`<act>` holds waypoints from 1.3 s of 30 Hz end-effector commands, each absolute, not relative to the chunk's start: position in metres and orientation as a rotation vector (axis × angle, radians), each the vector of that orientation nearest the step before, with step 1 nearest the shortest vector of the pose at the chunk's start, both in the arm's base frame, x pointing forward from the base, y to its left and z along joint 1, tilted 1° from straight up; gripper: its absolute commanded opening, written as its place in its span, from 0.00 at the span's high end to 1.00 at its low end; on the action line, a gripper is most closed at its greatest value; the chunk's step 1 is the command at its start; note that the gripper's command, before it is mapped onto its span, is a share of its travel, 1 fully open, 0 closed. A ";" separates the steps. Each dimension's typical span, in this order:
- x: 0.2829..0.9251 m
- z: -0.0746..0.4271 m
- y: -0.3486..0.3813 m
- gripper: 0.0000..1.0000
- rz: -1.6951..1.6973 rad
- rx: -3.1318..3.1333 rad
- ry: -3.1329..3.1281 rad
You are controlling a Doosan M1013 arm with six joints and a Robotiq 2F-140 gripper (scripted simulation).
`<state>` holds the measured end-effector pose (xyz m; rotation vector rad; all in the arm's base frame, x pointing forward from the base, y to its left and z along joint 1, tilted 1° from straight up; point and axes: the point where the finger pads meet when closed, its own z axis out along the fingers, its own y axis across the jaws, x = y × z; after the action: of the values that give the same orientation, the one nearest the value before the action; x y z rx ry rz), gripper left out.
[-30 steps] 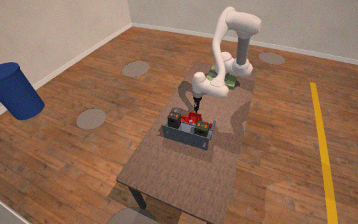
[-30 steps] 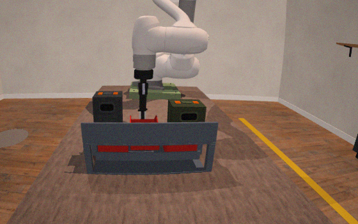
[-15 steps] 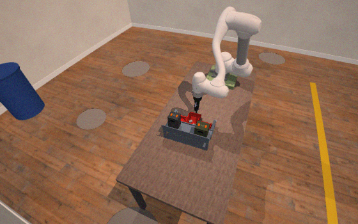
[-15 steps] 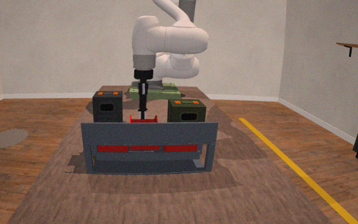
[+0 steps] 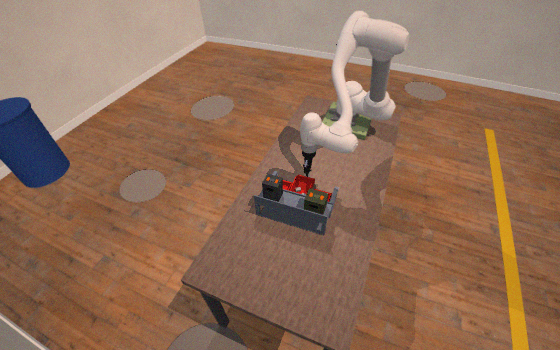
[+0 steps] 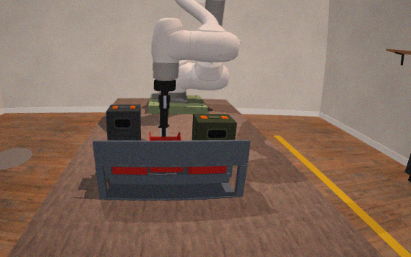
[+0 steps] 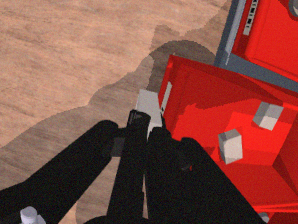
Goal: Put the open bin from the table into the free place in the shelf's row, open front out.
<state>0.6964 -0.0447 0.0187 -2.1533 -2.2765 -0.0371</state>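
Now, reading the exterior view from the left: a black box [image 6: 123, 122] stands on the table [image 6: 183, 227]. Just beside it, the claw [image 6: 164, 131] hangs straight down, its fingers nearly closed on a small light-grey block. Its tip sits at the far edge of the red open bin [image 6: 165, 138]. The bin lies between the boxes at the grey shelf unit [image 6: 170, 152], its parts [image 7: 230, 144] inside. The green box [image 6: 214, 126] stands to the right. The bin lies on the near side of the claw, its long axis probably running from the fingers toward the shelf, so any push should go along that line. Whether it has cleared the lip, you cannot tell.
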 end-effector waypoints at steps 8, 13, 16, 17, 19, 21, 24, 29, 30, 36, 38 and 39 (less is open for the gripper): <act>0.698 0.019 -0.045 1.00 -0.038 -2.153 -2.277; 0.700 0.019 -0.044 1.00 -0.038 -2.153 -2.277; 0.701 0.019 -0.044 1.00 -0.038 -2.153 -2.277; 0.702 0.019 -0.044 1.00 -0.038 -2.153 -2.277; 0.702 0.019 -0.044 1.00 -0.038 -2.153 -2.277; 0.703 0.019 -0.044 1.00 -0.038 -2.153 -2.277; 0.704 0.019 -0.044 1.00 -0.038 -2.153 -2.277; 0.707 0.019 -0.044 1.00 -0.038 -2.153 -2.277; 0.707 0.019 -0.044 1.00 -0.038 -2.153 -2.277; 0.710 0.019 -0.044 1.00 -0.038 -2.153 -2.277; 0.711 0.019 -0.044 1.00 -0.038 -2.153 -2.277; 0.712 0.019 -0.044 1.00 -0.038 -2.153 -2.277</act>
<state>0.7107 -0.0438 0.0189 -2.1532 -2.2765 -0.0371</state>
